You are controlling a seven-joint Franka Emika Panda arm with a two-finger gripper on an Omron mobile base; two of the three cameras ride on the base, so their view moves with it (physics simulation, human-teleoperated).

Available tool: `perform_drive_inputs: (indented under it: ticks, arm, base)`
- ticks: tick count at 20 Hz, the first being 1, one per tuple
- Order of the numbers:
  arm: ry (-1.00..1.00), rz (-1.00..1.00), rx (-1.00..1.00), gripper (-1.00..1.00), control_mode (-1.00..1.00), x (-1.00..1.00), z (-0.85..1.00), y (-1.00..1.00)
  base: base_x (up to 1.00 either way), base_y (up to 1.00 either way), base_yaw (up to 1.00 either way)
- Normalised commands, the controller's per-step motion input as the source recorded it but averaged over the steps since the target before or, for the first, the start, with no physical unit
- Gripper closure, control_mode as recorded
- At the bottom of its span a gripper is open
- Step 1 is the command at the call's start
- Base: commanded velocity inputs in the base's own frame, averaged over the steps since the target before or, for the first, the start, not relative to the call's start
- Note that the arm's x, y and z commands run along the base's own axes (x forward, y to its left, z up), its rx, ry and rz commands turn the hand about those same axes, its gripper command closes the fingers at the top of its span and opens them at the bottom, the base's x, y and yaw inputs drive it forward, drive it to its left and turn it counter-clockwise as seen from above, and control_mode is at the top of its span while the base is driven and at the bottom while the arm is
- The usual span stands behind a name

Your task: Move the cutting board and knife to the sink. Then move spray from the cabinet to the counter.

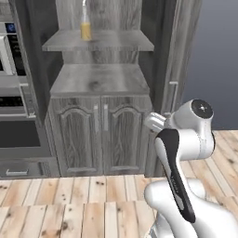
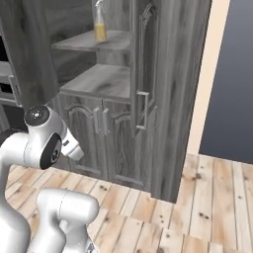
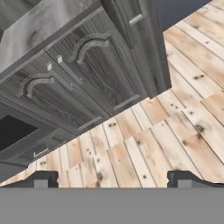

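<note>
Left base view: the spray (image 1: 86, 29) stands on the upper shelf (image 1: 100, 42) of the open cabinet (image 1: 100, 125), toward the shelf's left; its nozzle is cut off at the top edge.
Surroundings: oven front (image 1: 16, 132) at far left; an open cabinet door (image 1: 174, 60) to the right; plank floor (image 1: 69, 200) near.
Right base view: the spray (image 2: 100, 27) sits on the same shelf, left of the open door's edge.
Hand view: gripper (image 3: 111, 178) hangs above the floor (image 3: 175, 113), facing the two closed lower doors (image 3: 70, 83).
Jaws: spread wide, holding and touching nothing.
Hard to see: only the fingertips (image 3: 41, 179) show.
</note>
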Motion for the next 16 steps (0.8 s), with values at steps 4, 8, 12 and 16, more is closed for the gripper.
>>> perform_drive_inputs:
  ticks: [4,8,12,16]
  arm:
    - [0.0,0.0,0.0,-1.0,1.0,0.0,0.0,0.0]
    - [0.0,0.0,0.0,-1.0,1.0,0.0,0.0,0.0]
    - [0.0,0.0,0.0,-1.0,1.0,0.0,0.0,0.0]
    - [0.0,0.0,0.0,-1.0,1.0,0.0,0.0,0.0]
  base:
    - [1.0,0.25,0.14]
    - [0.94,-0.05,0.02]
    - [0.72,0.22,-0.05]
    - [0.77,0.43,-0.06]
